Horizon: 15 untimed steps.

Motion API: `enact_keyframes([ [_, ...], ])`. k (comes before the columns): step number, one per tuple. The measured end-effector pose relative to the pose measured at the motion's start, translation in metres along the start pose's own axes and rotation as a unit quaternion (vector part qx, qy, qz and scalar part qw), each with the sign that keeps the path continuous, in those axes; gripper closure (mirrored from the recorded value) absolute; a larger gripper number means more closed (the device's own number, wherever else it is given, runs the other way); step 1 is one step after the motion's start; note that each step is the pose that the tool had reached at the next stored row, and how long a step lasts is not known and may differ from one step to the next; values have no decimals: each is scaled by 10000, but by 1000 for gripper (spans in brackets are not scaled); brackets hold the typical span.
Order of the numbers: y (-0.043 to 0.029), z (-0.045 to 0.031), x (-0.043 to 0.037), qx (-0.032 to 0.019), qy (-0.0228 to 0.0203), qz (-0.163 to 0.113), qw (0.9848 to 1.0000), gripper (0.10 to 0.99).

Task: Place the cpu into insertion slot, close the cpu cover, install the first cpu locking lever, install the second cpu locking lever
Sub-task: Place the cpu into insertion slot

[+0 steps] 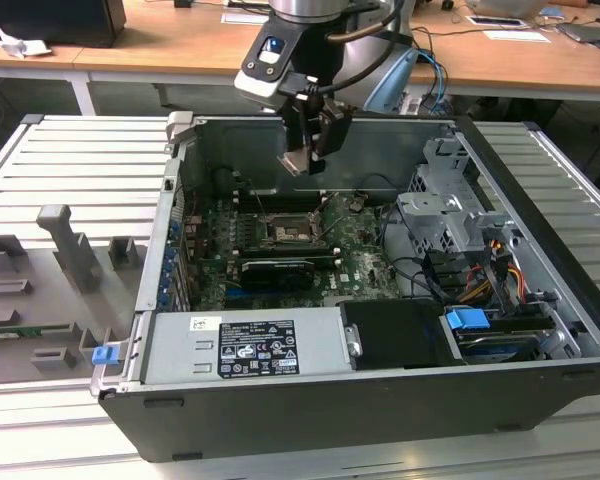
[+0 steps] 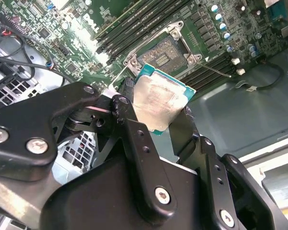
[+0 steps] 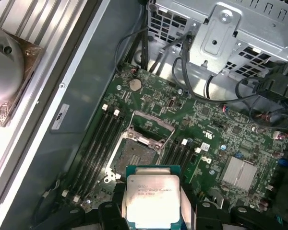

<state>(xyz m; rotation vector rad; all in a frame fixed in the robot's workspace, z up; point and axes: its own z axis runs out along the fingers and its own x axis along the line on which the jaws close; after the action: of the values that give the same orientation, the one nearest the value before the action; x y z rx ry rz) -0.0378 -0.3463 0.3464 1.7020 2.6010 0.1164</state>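
My gripper (image 1: pixel 306 157) hangs above the open computer case, shut on the cpu (image 2: pixel 158 103). In the second wrist view the chip's silver-grey face shows, clamped by its edges between the black fingers (image 2: pixel 134 125). The first wrist view shows the cpu (image 3: pixel 151 197) a short way off from the insertion slot (image 3: pixel 133 155) and well above the green board. The slot (image 1: pixel 284 233) lies open, a square black recess with a metal rim. The cpu cover (image 3: pixel 145 138) stands tilted up at one side of the slot. Thin locking levers (image 2: pixel 216 71) stick out, unlatched.
Long black memory slots (image 3: pixel 98 141) flank the socket on both sides. A black finned card (image 1: pixel 272 272) lies in front of it, a power supply (image 1: pixel 245 347) nearer still. A metal drive cage (image 1: pixel 450 215) with cables fills the exterior view's right. Grey fixtures (image 1: pixel 65 245) stand outside the case.
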Motion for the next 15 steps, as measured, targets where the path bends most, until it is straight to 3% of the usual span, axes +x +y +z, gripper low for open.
enact_keyframes([
  [15,0,7,0,-5,-26,325,9995,553],
])
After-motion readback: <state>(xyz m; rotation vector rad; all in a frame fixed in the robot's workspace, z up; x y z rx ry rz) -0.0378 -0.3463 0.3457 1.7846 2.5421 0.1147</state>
